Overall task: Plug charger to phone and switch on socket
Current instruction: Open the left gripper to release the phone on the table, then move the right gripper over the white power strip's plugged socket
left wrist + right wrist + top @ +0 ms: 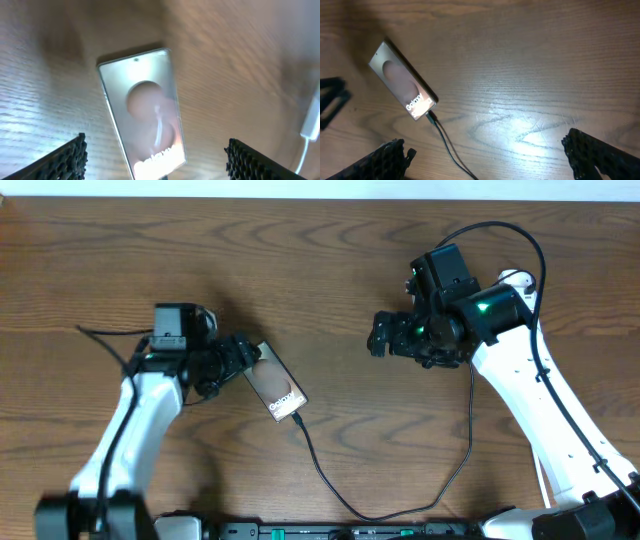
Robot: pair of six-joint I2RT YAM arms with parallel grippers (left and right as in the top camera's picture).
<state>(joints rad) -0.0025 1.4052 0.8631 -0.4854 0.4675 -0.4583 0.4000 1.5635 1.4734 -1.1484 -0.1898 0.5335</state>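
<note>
**Phone on table, cable in; socket barely visible**

Phone [275, 387] lies flat, screen up, on the table [330, 260]. The left gripper [156, 147] is right over it, fingers spread wide on either side w/o touching. Right gripper [485, 145] is also spread wide, holding nothing, well apart from the phone. Charger [335, 485] plug tip [431, 117] looks seated in the phone's text end. The cable loops toward the front edge, then up by the right arm.

Handling, prob.: the phone is light, stiff and slick, and would slide on the wood if nudged. Take it by the long edges, not the screen. The cable is thin and floppy, so hold it at the plug tip. Tugging the cable would drag the phone.

Hidden: can't confirm the plug is fully home. Socket [312, 117] is seemingly just a blurred white bit w/ a white cord at the left wrist view's edge. Its switch isn't visible, so on/off is unknown. The cable's far end is lost behind the right arm.
</note>
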